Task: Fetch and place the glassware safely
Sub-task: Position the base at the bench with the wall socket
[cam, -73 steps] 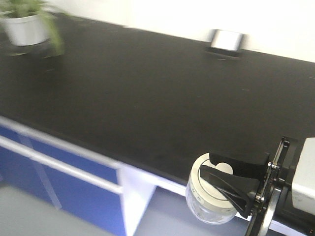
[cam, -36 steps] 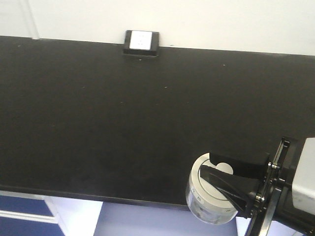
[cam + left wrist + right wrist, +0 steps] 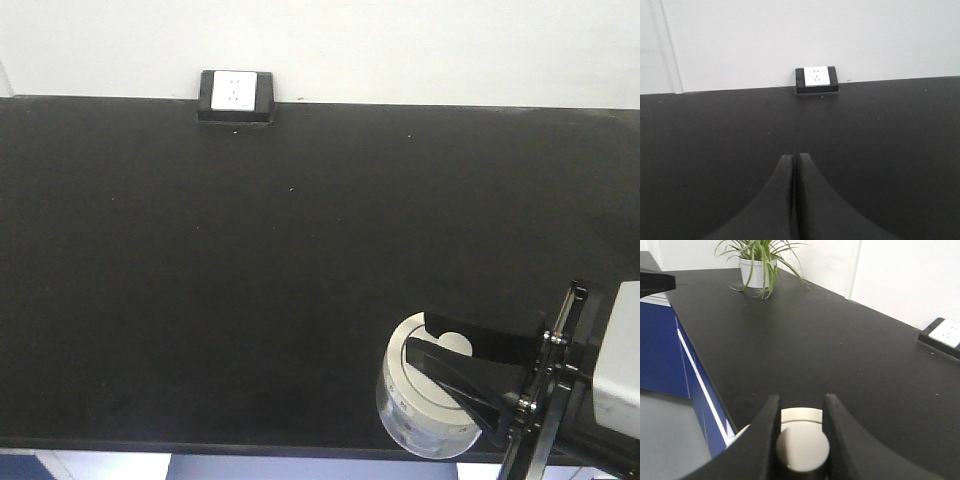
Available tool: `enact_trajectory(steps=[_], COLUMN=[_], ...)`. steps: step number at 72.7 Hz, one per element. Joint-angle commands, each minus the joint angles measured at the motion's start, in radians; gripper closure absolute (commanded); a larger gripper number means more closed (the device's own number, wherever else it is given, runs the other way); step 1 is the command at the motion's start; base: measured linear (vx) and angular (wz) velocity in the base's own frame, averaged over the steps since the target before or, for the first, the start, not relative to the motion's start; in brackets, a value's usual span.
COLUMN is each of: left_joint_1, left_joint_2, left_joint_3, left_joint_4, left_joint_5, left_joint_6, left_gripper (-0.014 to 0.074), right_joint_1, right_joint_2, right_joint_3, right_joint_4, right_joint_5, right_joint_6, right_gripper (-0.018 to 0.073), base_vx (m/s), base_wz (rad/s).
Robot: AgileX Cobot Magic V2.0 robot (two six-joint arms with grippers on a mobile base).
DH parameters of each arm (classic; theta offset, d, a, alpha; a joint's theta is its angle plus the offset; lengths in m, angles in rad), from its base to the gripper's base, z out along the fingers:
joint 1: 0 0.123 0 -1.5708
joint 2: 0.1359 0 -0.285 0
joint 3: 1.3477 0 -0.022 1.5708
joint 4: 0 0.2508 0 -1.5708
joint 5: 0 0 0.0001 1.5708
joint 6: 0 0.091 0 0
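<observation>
The glassware [image 3: 420,405] is a squat clear jar with a cream-white lid, hanging over the near edge of the black counter [image 3: 250,260] at lower right. My right gripper [image 3: 455,358] is shut on the lid's central knob [image 3: 802,450], its black fingers [image 3: 762,440] pressing either side of it. In the left wrist view my left gripper [image 3: 793,159] is shut with nothing in it, its jaws pressed together above bare counter [image 3: 715,145].
A white wall socket in a black frame [image 3: 236,97] sits at the counter's back edge against the white wall. A potted plant [image 3: 759,262] stands at the far end of the counter [image 3: 830,345]. Blue cabinet fronts [image 3: 660,350] run below its edge.
The view has swung right along the counter: the plant left the front view, the socket drifted left, and the blue cabinets dropped out. The jar stays held in my right gripper.
</observation>
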Motion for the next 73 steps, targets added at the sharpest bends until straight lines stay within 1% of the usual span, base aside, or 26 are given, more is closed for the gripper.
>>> enact_trajectory(steps=[1, 43, 47, 51, 57, 73], left_joint_1=[-0.005, -0.005, -0.004, -0.004, -0.005, -0.005], left_joint_2=[0.006, 0.009, 0.021, 0.023, 0.026, 0.027], left_joint_3=[-0.027, -0.027, -0.027, -0.027, -0.027, -0.027], left_joint_4=[-0.001, -0.001, -0.001, -0.001, -0.001, -0.001], left_joint_5=[-0.069, -0.070, -0.070, -0.064, -0.063, -0.063], left_joint_6=[-0.007, -0.007, -0.007, -0.007, -0.007, -0.007], left_gripper=[0.0603, 0.0603, 0.0603, 0.0603, 0.0603, 0.0603], right_joint_1=[-0.002, -0.002, -0.002, -0.002, -0.002, -0.002], right_joint_2=[-0.002, -0.001, 0.023, 0.027, 0.026, 0.026], right_joint_3=[-0.033, -0.035, -0.036, -0.034, -0.033, -0.033], right_joint_4=[0.052, 0.056, 0.062, 0.051, 0.032, 0.022], right_joint_5=[-0.031, -0.025, -0.007, 0.015, 0.007, 0.008], right_joint_6=[-0.005, -0.006, -0.006, -0.006, -0.006, -0.006], right_gripper=[0.0560, 0.0560, 0.0560, 0.0560, 0.0560, 0.0560], base_vx=[0.11, 0.10, 0.00, -0.02, -0.02, 0.00], base_wz=[-0.13, -0.01, 0.03, -0.02, -0.04, -0.01])
